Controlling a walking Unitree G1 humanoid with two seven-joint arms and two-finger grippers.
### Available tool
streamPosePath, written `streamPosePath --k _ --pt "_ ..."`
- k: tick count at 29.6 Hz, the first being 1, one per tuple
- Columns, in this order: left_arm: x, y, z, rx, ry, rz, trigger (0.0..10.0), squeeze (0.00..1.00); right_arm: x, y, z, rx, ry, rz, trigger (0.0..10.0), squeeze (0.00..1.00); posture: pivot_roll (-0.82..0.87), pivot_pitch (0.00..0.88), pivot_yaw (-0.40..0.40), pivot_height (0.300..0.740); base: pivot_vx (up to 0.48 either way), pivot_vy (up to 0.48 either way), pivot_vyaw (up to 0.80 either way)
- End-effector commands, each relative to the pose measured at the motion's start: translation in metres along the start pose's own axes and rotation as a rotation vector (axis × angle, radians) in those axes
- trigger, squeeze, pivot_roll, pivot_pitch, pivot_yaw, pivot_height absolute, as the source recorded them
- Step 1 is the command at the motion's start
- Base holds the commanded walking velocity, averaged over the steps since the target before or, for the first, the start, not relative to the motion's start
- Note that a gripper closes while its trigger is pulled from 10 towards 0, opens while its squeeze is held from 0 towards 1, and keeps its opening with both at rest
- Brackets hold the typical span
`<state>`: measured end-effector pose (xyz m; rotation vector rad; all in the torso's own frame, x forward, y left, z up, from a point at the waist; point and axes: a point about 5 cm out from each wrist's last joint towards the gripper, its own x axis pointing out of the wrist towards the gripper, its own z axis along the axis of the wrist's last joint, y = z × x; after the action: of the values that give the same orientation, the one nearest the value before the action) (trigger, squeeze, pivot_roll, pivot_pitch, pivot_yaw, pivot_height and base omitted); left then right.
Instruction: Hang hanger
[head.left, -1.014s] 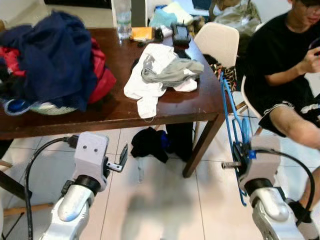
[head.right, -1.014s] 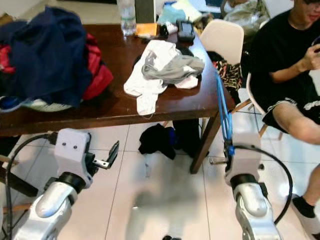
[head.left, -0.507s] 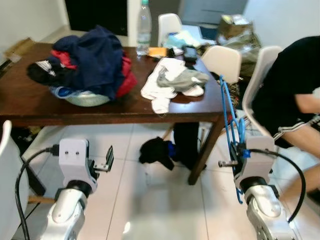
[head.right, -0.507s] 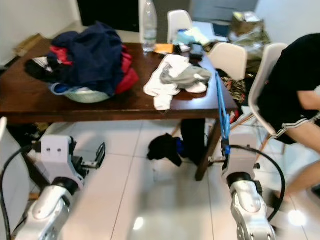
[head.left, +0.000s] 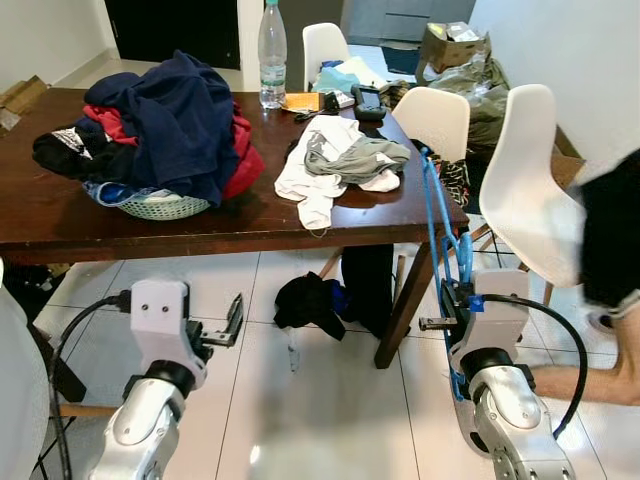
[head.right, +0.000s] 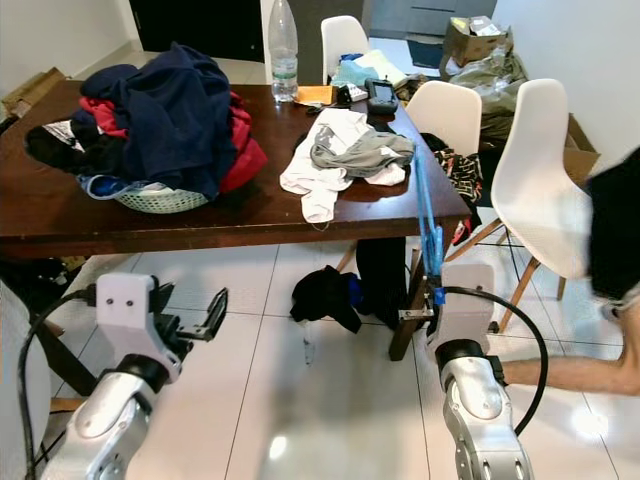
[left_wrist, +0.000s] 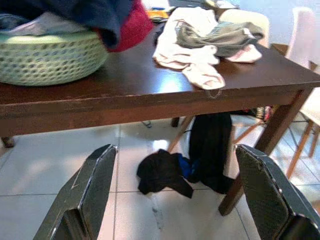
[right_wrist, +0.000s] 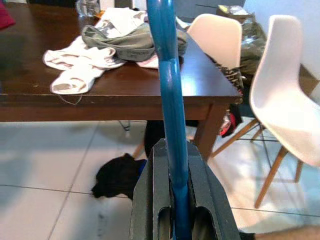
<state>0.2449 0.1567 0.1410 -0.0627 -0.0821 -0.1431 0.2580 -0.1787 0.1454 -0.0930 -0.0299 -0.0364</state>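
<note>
Both grippers point forward at about table height near the table (head.left: 230, 230). My right gripper (right_wrist: 175, 210) clamps the blue hanger (head.left: 440, 245); my left gripper (left_wrist: 175, 195) is spread wide, empty.

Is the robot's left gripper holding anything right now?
No, the left gripper has its fingers spread wide apart with nothing but floor tiles between them.

two silver, rounded forearms end in boxy pale-grey wrist housings. the left housing (head.left: 160, 312) shows two small dark screw holes on its face, and a black cable (head.left: 75, 322) loops off its side. the right housing (head.left: 495, 320) carries a black cable (head.left: 560, 345) arching behind it. each gripper's fingers (left_wrist: 92, 192) are long, flat, black and finely textured.
</note>
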Motion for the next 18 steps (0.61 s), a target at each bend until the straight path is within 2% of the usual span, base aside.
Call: streamPosePath --k 1,2,5,7,8,9,12,13,18 --pt "0.000 -0.002 -0.003 -0.012 0.007 -0.005 10.0 0.00 -0.001 -0.001 -0.001 0.000 -0.005 -0.005 10.0 0.00 0.08 0.035 -0.048 0.740 0.000 0.000 0.00" --pt "0.005 -0.009 -0.001 -0.014 -0.006 -0.037 10.0 0.00 0.000 0.008 0.001 0.025 -0.011 0.010 10.0 0.00 0.07 0.055 -0.037 0.740 0.000 0.000 0.00" --pt "0.005 -0.009 -0.001 -0.014 -0.006 -0.037 10.0 0.00 0.000 0.008 0.001 0.025 -0.011 0.010 10.0 0.00 0.07 0.055 -0.037 0.740 0.000 0.000 0.00" --pt "0.012 -0.031 0.005 -0.050 -0.026 -0.117 10.0 0.00 0.004 0.026 0.004 0.069 -0.012 0.053 10.0 0.00 0.07 0.067 -0.045 0.740 0.000 0.000 0.00" --pt "0.014 -0.037 0.007 -0.069 -0.025 -0.140 10.0 0.00 0.004 0.032 0.004 0.081 -0.008 0.071 10.0 0.00 0.07 0.072 -0.043 0.740 0.000 0.000 0.00" --pt "0.014 -0.037 0.007 -0.069 -0.025 -0.140 10.0 0.00 0.004 0.032 0.004 0.081 -0.008 0.071 10.0 0.00 0.07 0.072 -0.043 0.740 0.000 0.000 0.00" --pt "0.014 -0.039 0.008 -0.070 -0.022 -0.155 10.0 0.00 0.004 0.035 0.003 0.075 -0.006 0.082 10.0 0.00 0.07 0.072 -0.042 0.740 0.000 -0.469 0.00" --pt "0.014 -0.036 0.007 -0.098 -0.022 -0.149 10.0 0.00 0.005 0.036 0.001 0.103 0.004 0.079 10.0 0.00 0.07 0.081 -0.038 0.740 0.000 0.000 0.00" --pt "0.014 -0.034 0.005 -0.101 -0.018 -0.125 10.0 0.00 0.005 0.039 0.001 0.103 0.007 0.090 10.0 0.00 0.08 0.095 -0.052 0.740 0.000 0.000 0.00"
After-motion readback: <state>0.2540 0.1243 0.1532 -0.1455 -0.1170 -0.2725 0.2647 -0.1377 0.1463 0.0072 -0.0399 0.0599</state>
